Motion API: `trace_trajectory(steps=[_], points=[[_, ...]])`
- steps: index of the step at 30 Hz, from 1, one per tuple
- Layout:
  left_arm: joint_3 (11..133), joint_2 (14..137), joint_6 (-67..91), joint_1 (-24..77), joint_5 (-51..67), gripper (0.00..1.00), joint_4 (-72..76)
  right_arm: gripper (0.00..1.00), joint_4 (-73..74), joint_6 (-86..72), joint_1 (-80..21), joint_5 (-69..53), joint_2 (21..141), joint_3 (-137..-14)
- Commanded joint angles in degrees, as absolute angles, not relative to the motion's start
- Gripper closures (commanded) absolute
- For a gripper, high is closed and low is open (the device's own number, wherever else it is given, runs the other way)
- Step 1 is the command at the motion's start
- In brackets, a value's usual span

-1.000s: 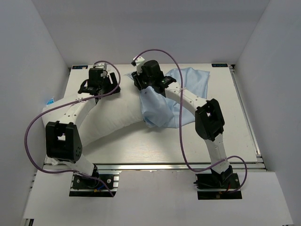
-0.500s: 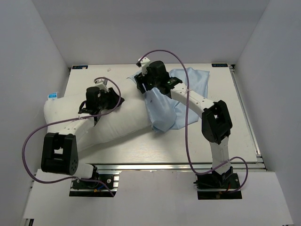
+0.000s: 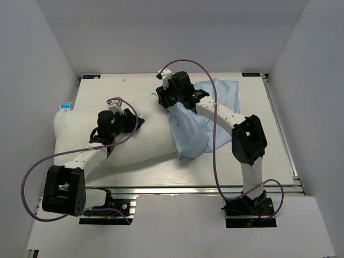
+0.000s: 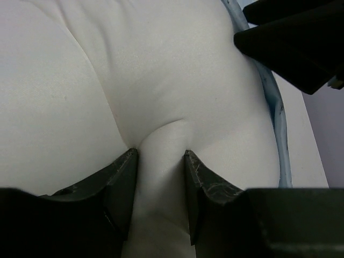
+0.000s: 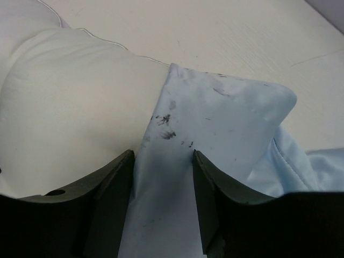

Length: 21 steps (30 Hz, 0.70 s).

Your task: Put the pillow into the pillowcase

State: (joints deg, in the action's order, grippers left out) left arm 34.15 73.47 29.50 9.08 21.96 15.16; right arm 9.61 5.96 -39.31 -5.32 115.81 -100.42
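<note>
The white pillow (image 3: pixel 145 141) lies across the table's left and middle, and its right end sits inside the light blue pillowcase (image 3: pixel 191 131). My left gripper (image 3: pixel 127 122) is on top of the pillow's middle. In the left wrist view that gripper (image 4: pixel 159 153) is shut on a raised fold of the pillow (image 4: pixel 161 80), with the pillowcase rim (image 4: pixel 275 105) at the right. My right gripper (image 3: pixel 166 101) is at the pillowcase mouth on the far side. Seen from its own wrist, the right gripper (image 5: pixel 162 156) is closing on a ridge of pillowcase (image 5: pixel 215 118) beside the bare pillow (image 5: pixel 70 91).
White walls stand round the table (image 3: pixel 242 156) on three sides. A small blue tag (image 3: pixel 65 106) sticks out at the pillow's left end. Purple cables (image 3: pixel 212 150) loop over both arms. The rest of the pillowcase spreads toward the back right corner.
My left gripper came from the back of the table onto the pillow's middle and closed on a fold. The pillow swung level and the pillowcase drew further over its right end.
</note>
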Motion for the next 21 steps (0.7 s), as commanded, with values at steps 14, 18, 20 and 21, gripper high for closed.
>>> trace_trajectory(steps=[14,18,20,21], points=[[29.79,74.35,32.26,12.83,26.98,0.51,2.11,0.91,10.9,3.87,-41.04,-13.09,113.64,-103.35],[30.85,75.32,32.08,13.88,26.98,0.51,2.81,0.98,11.08,1.41,-43.41,-15.72,113.55,-105.55],[31.11,75.5,31.99,14.15,26.98,0.51,3.08,0.98,10.72,0.71,-45.26,-15.99,113.73,-106.87],[31.55,75.59,31.99,14.41,26.98,0.5,3.16,0.98,10.46,0.44,-45.87,-16.34,113.9,-107.31]])
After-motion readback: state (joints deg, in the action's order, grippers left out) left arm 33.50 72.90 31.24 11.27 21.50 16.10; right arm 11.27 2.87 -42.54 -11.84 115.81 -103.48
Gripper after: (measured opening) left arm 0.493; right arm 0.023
